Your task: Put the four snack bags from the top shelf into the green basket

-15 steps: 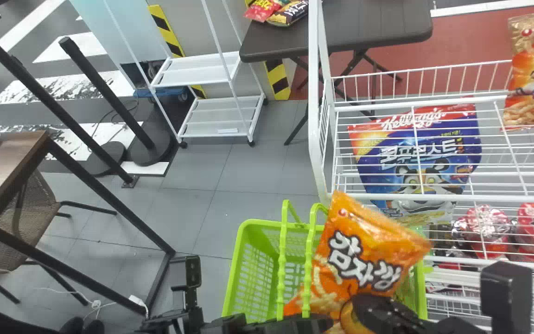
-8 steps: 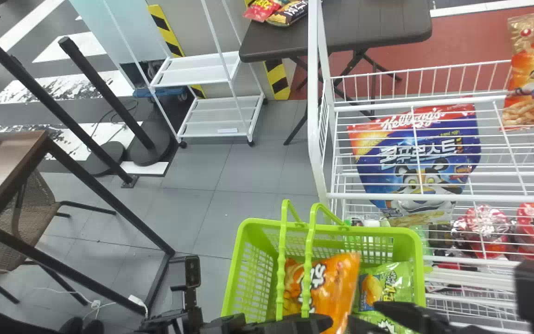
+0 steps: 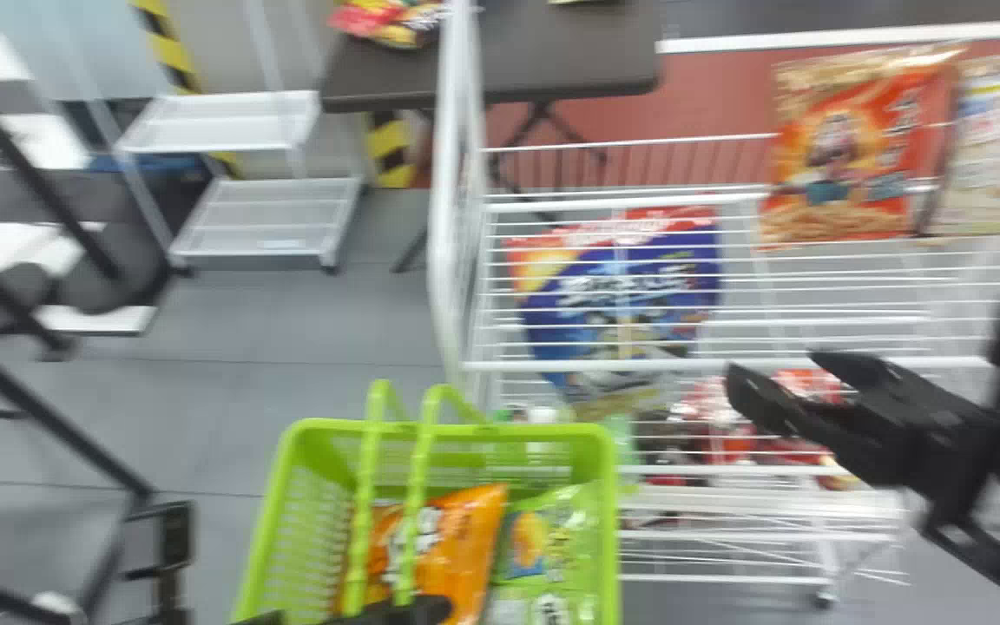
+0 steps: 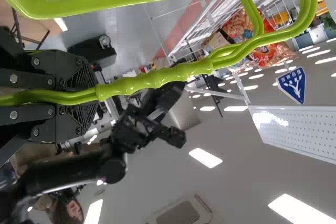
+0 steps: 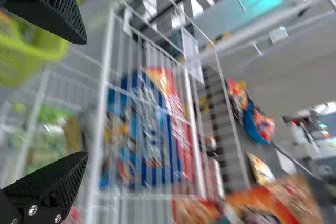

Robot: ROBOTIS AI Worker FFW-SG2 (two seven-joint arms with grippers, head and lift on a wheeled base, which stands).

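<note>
My right gripper [image 3: 773, 363] is spread wide, with nothing between its two flat black fingertips. It is near the front edge of the white wire shelf [image 3: 726, 365], to the right of the basket; I can't tell how close it is to the wires. My left gripper [image 3: 441, 608] is closed around the ribbed green plastic handle [image 4: 178, 74], pinching it at the near edge of the light green plastic basket [image 3: 611, 503].

Inside that basket I have a shiny orange snack bag [image 3: 461, 538] around the middle, towards the near edge. Just beside it, along the right wall, lies a glossy green snack bag [image 3: 565, 529], and nearer the near edge is another green bag [image 3: 550, 608].

Towards the shelf's far edge, a red-and-orange bag with a gold top [image 3: 847, 165] is upright beside a pale patterned bag [image 3: 995, 148]. A large blue-and-red cereal bag [image 3: 621, 295] shows through the wires near the shelf's left end.
</note>
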